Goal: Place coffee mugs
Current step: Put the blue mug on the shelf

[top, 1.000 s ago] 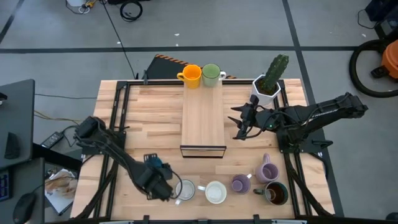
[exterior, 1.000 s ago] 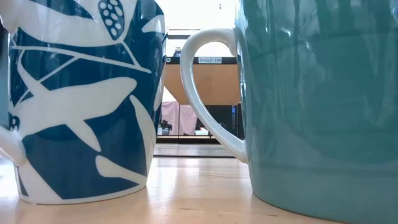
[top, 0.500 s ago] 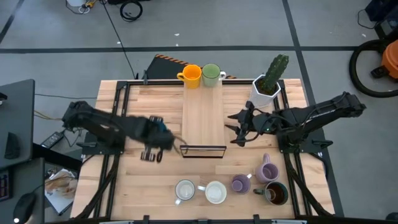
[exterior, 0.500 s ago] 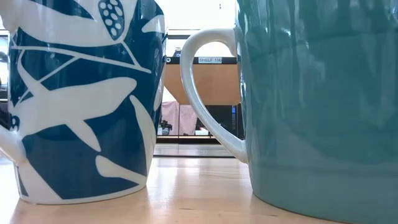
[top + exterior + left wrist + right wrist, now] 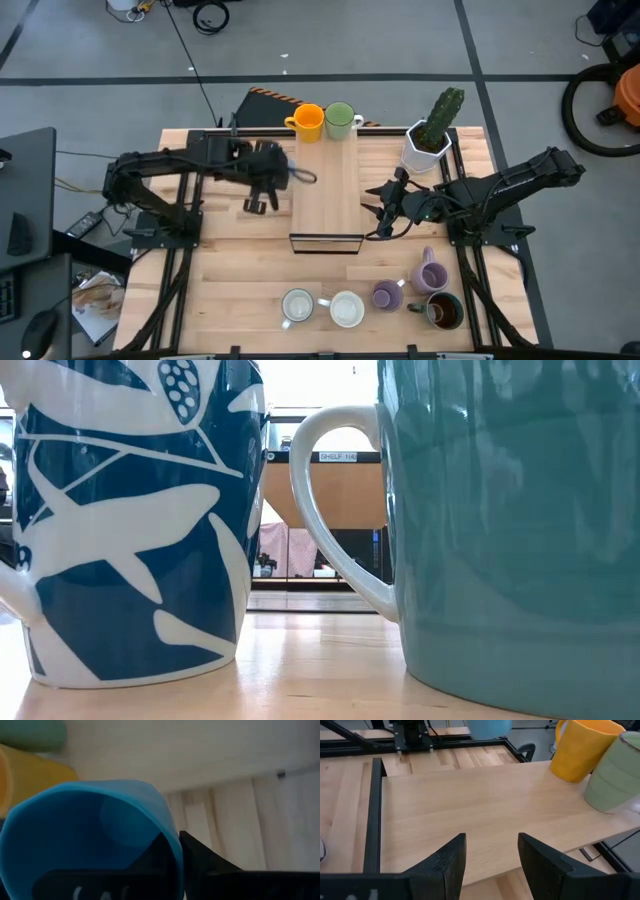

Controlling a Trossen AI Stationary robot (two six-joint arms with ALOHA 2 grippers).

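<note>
The left gripper [image 5: 272, 172] is clenched on the rim of a blue mug [image 5: 95, 835], one finger inside its glossy bright-blue wall; the mug's base and handle are cut off, and seen from above it seems to hang at the raised wooden board's [image 5: 326, 190] left edge. Just beyond stand the orange mug [image 5: 308, 122] and green mug [image 5: 339, 120]. The right gripper [image 5: 384, 210], fingers parted and empty, waits beside the board. The butcher-block table [image 5: 240, 270] stands on grey floor.
</note>
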